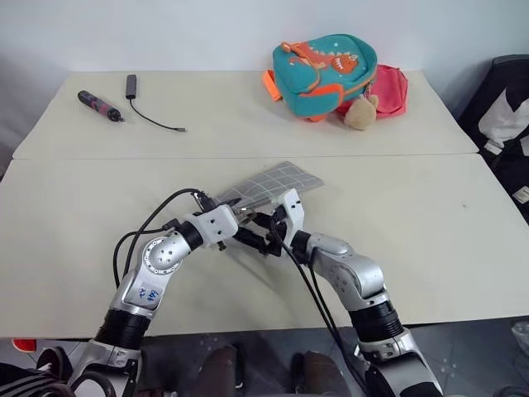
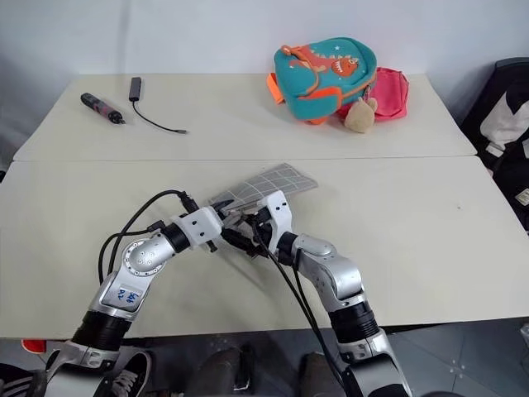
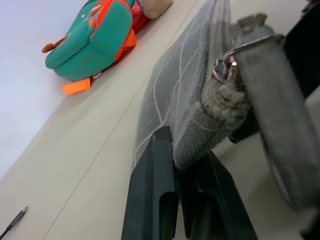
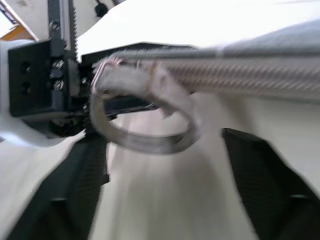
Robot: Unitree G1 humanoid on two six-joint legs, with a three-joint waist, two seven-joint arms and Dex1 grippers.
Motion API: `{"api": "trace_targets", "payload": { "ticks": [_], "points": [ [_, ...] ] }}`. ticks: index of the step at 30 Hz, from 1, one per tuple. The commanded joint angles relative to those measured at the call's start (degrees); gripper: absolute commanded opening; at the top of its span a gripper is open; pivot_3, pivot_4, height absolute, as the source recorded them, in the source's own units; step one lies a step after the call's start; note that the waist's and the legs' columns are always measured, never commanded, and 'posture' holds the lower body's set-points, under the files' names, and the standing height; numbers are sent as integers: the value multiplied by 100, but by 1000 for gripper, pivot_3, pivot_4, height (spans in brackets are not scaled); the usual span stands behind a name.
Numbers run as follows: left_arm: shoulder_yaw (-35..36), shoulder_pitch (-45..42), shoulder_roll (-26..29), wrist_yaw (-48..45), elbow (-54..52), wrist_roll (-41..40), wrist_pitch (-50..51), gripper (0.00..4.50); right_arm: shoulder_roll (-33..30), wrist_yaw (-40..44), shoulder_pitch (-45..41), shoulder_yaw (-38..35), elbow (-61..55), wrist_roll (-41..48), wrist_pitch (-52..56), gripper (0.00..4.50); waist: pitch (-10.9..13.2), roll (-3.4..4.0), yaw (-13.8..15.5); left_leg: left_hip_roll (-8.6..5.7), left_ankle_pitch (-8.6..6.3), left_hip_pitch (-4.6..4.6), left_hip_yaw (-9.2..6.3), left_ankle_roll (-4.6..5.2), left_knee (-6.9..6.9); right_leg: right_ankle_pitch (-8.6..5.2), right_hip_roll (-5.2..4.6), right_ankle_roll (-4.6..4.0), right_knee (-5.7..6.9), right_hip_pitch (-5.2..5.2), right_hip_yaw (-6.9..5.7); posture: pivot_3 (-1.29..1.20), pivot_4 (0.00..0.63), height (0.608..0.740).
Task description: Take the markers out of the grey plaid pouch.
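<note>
Grey plaid pouch (image 1: 269,184) sits lifted off the bench (image 1: 413,240) at its near end, far end tilting down toward the bench, held mid-bench in front of the robot. Left end effector (image 3: 175,200) is clamped together on the pouch's near corner, fabric pinched between its two black fingers. Zipper looks shut along the whole visible edge; clear ring (image 4: 145,127) hangs from the pull right at that held corner. Right end effector (image 4: 165,190) has its fingers apart, one either side of the ring, not gripping it yet as far as I can tell.

Markers not visible; presumably inside the pouch.

Progress: early. Done: pouch picked up and steadied. Left: grab ring, pull zipper open, take both markers out, set them on the bench. Next move probably needs the right fingers to close on the ring while the left clamps the corner firmly.

Beyond the pouch, at the bench's far edge: teal backpack (image 1: 326,70) with a pink bag (image 1: 390,89) just beside it, touching. Far from the pouch on the other side: dark pen-shaped tool (image 1: 99,105) and a black cable (image 1: 149,112), near each other.
</note>
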Motion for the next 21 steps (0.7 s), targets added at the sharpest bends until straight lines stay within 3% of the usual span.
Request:
{"api": "trace_targets", "payload": {
  "ticks": [1, 7, 21],
  "points": [
    [24, -76, 20, 32, -268, 0, -102, 0, 105, 100, -94, -58, -78, 150, -31, 2108, 0, 0, -2, 0, 0, 0, 0, 0, 0, 0, 0, 0, 0, 0, 0, 0, 150, 740],
    [74, -62, 38, 26, -300, -43, -104, 0, -189, 277, 70, 186, -100, -109, -103, 50, 0, 0, 1, 0, 0, -1, 0, 0, 0, 0, 0, 0, 0, -2, 0, 0, 150, 740],
    [574, 139, 454, -843, -186, -1220, -271, 0, -1699, 904, -155, -673, -142, 33, -169, 17, 0, 0, 3, 1, 0, -4, 0, 1, 1, 0, -2, 0, -4, -3, -2, 0, 150, 740]
  ]
}}
